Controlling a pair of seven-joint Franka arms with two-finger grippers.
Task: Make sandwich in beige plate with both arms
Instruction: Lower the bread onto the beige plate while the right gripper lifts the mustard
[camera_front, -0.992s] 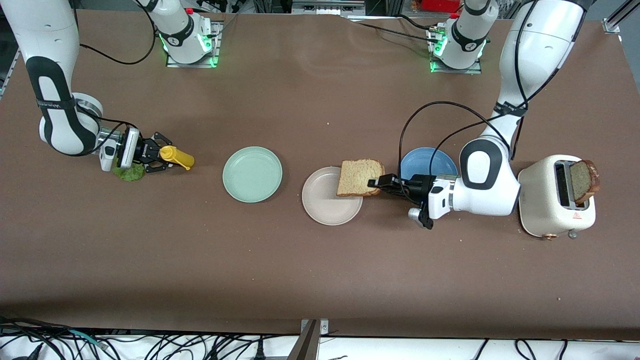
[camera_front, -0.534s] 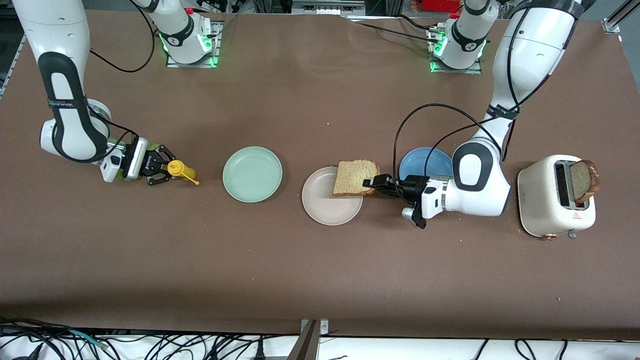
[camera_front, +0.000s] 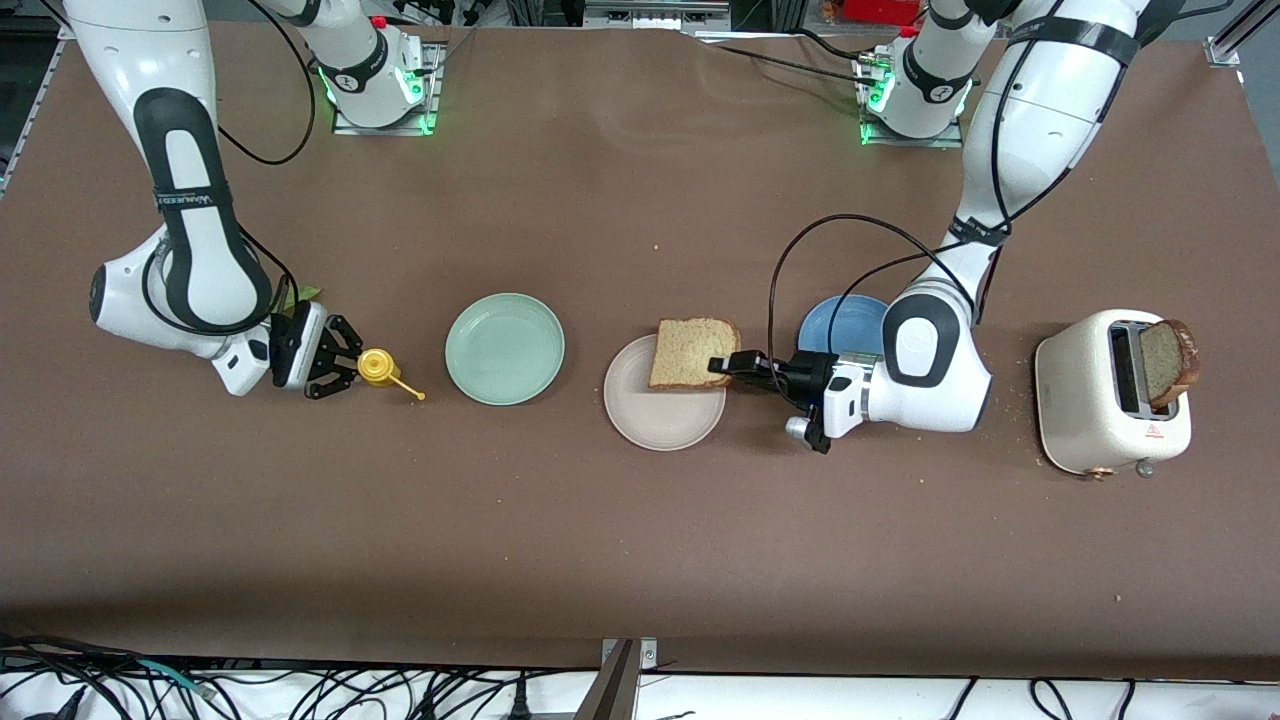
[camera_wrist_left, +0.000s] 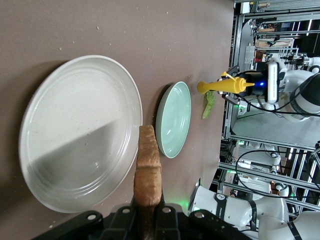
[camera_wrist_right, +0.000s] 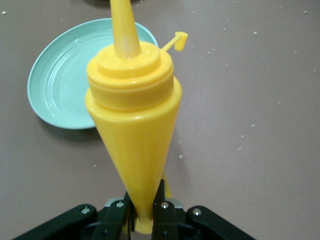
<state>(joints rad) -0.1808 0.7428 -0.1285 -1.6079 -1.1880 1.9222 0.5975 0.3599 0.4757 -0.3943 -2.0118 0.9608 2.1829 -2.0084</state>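
My left gripper (camera_front: 727, 368) is shut on the edge of a brown toast slice (camera_front: 692, 352) and holds it over the beige plate (camera_front: 655, 420). The left wrist view shows the slice (camera_wrist_left: 148, 167) edge-on between the jaws, over the beige plate's rim (camera_wrist_left: 131, 95). My right gripper (camera_front: 348, 368) is shut on the yellow squeeze bottle (camera_front: 380, 368), over bare table beside the mint-green plate (camera_front: 505, 348). In the right wrist view the bottle (camera_wrist_right: 132, 125) fills the middle. Only a tip of the green lettuce (camera_front: 302, 295) shows past the right arm. A second toast slice (camera_front: 1165, 360) stands in the toaster (camera_front: 1090, 405).
A blue plate (camera_front: 845, 318) lies beside the beige plate, partly under the left arm. The toaster stands at the left arm's end of the table. The mint-green plate also shows in the right wrist view (camera_wrist_right: 60, 85) and the left wrist view (camera_wrist_left: 175, 120).
My left gripper has carried the toast farther over the beige plate, toward the right arm's end. My right gripper has moved the bottle off the lettuce, toward the mint-green plate.
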